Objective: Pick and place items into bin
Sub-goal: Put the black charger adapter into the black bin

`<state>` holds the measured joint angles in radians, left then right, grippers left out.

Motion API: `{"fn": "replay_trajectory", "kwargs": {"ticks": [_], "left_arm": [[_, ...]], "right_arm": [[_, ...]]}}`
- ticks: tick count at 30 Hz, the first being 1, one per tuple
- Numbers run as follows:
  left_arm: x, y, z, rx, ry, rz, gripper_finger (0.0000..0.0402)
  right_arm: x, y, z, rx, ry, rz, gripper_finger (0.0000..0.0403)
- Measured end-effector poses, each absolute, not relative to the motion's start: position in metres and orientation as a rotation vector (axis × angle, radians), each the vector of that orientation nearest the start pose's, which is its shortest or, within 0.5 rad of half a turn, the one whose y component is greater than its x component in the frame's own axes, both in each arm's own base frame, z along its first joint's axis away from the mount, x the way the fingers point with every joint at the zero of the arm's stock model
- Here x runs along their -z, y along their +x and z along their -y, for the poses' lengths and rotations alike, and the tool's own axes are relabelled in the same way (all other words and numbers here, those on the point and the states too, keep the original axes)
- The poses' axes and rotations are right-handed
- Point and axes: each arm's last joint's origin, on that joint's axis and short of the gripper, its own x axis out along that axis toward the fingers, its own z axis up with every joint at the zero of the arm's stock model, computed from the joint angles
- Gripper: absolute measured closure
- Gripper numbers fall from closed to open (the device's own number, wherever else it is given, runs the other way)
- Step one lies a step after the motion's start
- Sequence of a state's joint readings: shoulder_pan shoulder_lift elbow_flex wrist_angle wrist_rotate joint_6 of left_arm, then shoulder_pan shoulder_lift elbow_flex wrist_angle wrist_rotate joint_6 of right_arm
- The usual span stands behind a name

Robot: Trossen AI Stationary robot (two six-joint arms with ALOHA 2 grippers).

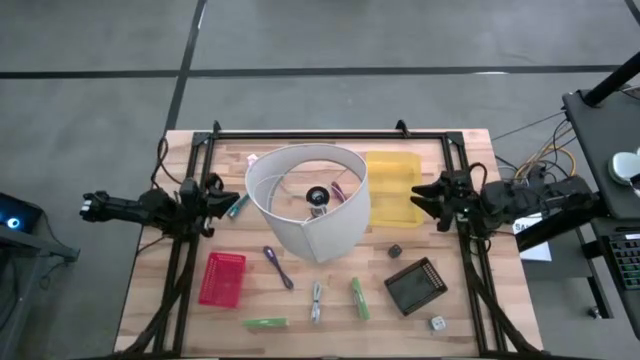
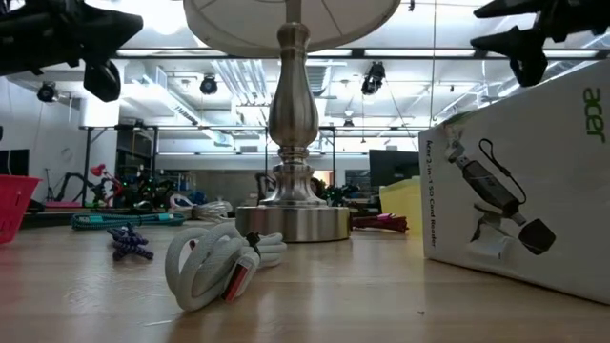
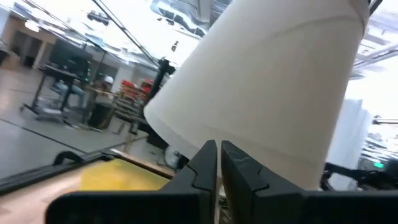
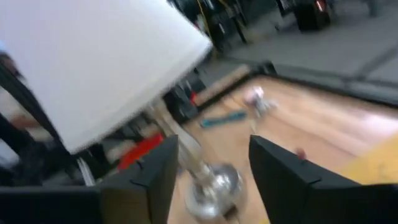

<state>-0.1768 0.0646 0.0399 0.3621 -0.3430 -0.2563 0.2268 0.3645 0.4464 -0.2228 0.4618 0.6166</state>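
- My right gripper (image 1: 422, 197) has its fingers spread apart on nothing, raised over the yellow bin (image 1: 392, 187); I read that as ready to reach for an item.
- My left gripper (image 1: 224, 196) has fingers nearly together, empty, waiting near the table's (image 1: 150, 290) left edge.
- The bin sits toward the far right edge, near the white lamp (image 1: 312, 205), which crowds the middle.
- Items lie along the near edge: purple cord (image 1: 277, 266), green stick (image 1: 359, 297), whitish-grey cable (image 1: 316, 301), none binned that I can see.
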Motion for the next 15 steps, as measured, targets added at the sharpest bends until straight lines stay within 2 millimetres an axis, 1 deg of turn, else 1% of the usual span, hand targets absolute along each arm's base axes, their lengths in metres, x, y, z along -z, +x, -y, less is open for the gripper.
{"fn": "replay_trajectory", "kwargs": {"ticks": [4,6,9,12,15], "left_arm": [[-0.206,0.093,0.006,-0.138,-0.336,0.350,0.0365],[-0.206,0.093,0.006,-0.137,-0.336,0.352,0.0356],[-0.207,0.092,0.006,-0.137,-0.334,0.358,0.0351],[-0.209,0.092,0.006,-0.137,-0.324,0.376,0.0350],[-0.210,0.091,0.006,-0.145,-0.326,0.392,0.0350]], "right_arm": [[-0.278,0.110,-0.013,0.308,0.671,-0.185,0.0195],[-0.284,0.113,-0.015,0.293,0.696,-0.253,0.0193],[-0.289,0.121,-0.018,0.268,0.741,-0.306,0.0195],[-0.294,0.133,-0.022,0.245,0.740,-0.356,0.0199],[-0.294,0.145,-0.026,0.241,0.721,-0.413,0.0203]]}}
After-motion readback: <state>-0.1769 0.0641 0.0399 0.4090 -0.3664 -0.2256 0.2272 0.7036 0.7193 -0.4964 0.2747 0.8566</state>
